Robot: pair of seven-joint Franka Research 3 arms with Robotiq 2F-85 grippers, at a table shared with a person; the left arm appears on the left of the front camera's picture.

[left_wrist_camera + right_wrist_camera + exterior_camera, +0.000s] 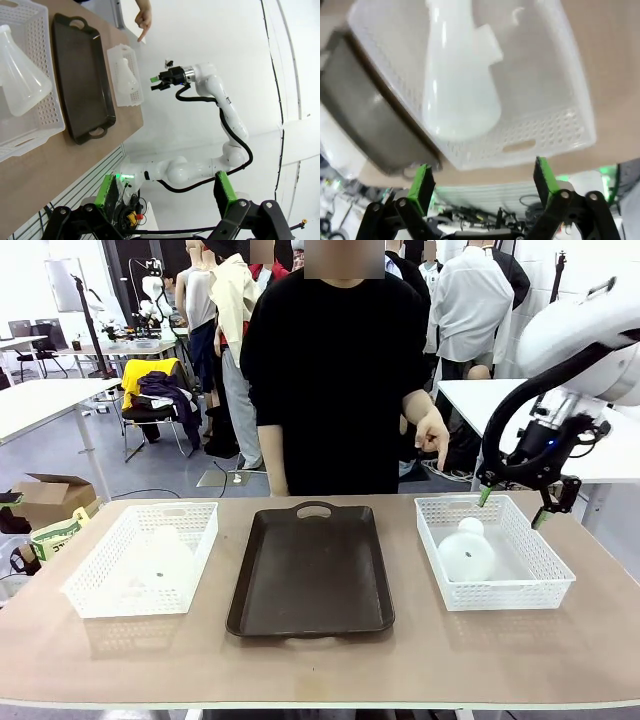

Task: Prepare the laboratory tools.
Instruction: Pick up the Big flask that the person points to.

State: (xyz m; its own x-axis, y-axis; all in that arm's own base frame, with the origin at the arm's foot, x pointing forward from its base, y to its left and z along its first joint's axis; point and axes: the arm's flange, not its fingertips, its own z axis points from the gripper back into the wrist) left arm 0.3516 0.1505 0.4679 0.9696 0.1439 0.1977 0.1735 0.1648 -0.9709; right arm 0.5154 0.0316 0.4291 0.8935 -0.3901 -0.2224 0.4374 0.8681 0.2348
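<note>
front, surface (pixel 320 660): three containers in a row, with a person in black standing at the far side.
front, left basket (pixel 100 602): white mesh, and here's the left flask (pixel 160 558) inside it, pale and hard to make out through the wall.
front, tray (pixel 310 575): dark brown, in the middle between the two baskets, nothing on it.
front, right basket (pixel 500 598): holds the right flask (pixel 467 552), lying on its side with the round base facing the camera.
front, right claw (pixel 513 508): hanging over the far right edge of the right basket, fingers spread wide, nothing between them, clear of the flask.
front, person's hand (pixel 433 435): one finger pointing down above the right basket.
left wrist, left claw (pixel 164 192): well off the surface, green pads wide apart, nothing gripped.
left wrist, left flask: lying on its side in the left basket at the picture's left edge; tray beside it, right basket and its flask beyond.
right wrist, right claw: wide, both pads at the bottom edge, nothing held.
right wrist, right flask: on its side in the right basket, ahead of the fingers, apart from them; the tray's edge sits just beside the basket.
</note>
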